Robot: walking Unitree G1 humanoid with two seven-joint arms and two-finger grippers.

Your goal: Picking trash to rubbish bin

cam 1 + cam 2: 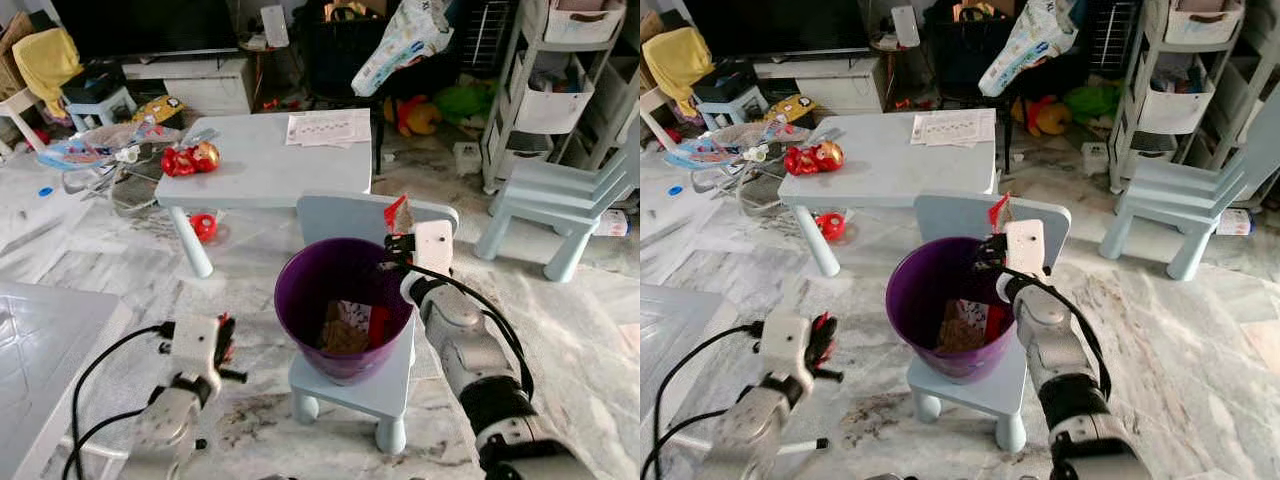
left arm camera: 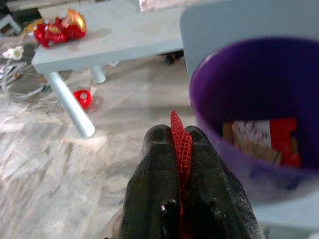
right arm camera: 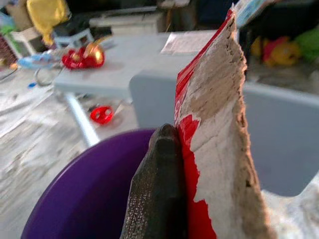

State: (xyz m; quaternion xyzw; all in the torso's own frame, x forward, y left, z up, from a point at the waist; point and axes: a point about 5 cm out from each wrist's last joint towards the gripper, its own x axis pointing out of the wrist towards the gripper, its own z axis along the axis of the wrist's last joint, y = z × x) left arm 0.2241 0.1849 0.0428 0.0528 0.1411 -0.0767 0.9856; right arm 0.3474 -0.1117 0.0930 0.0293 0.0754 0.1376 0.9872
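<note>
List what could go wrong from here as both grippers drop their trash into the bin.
1. The right gripper holds its torn card at the bin's far rim, not over the middle; released here, the card might fall outside, behind the bin.
2. The left gripper is shut on red mesh well short of the bin; releasing now would likely drop it on the floor.
3. The bin sits on a small chair; an arm nudging the rim could tip it off.

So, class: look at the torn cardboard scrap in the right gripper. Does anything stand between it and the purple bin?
Nothing visible does. The right gripper holds the cardboard scrap upright over the rim of the purple bin, whose mouth is open and already holds some scraps.
</note>
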